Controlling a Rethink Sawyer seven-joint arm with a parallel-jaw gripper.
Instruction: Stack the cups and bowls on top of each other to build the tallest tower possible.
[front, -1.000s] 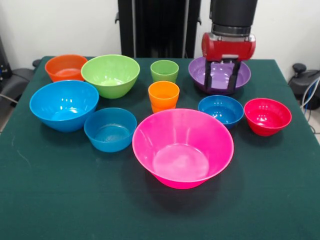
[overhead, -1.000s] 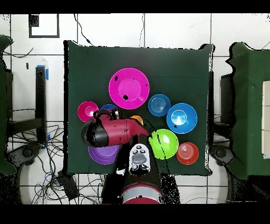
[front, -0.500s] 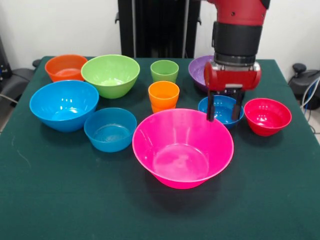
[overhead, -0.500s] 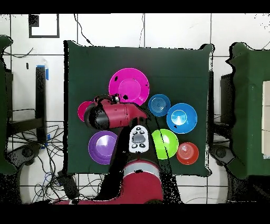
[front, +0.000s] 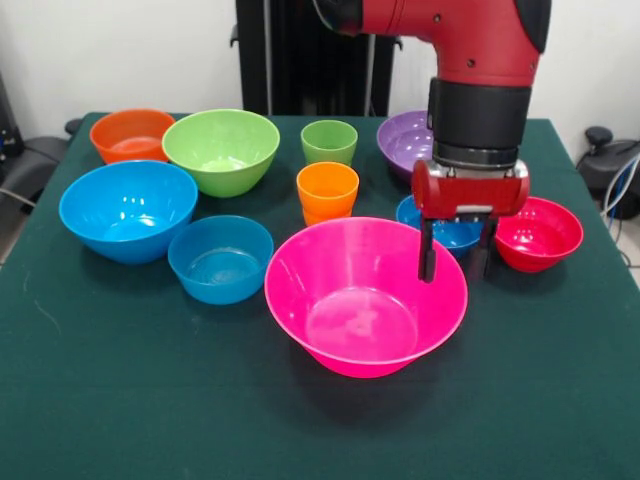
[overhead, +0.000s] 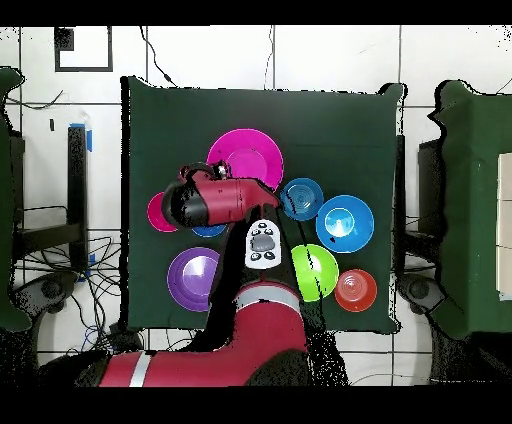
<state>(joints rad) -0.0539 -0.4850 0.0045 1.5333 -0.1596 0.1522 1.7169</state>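
The counter (front: 120, 400) has a dark green cover. The hot pink bowl (front: 365, 296) stands nearest the front, and the jaws (front: 455, 262) hang released at its right rim, one finger over the pink wall. The large blue bowl (front: 128, 209) and the lime green bowl (front: 221, 150) stand at the left. The purple bowl (front: 408, 140) is behind the arm. The orange cup (front: 327, 192) stands just before the light green cup (front: 329, 142).

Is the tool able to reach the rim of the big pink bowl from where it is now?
Probably yes. The open tool hangs right at the pink bowl's rim, one finger over the inside, and nothing lies between them.
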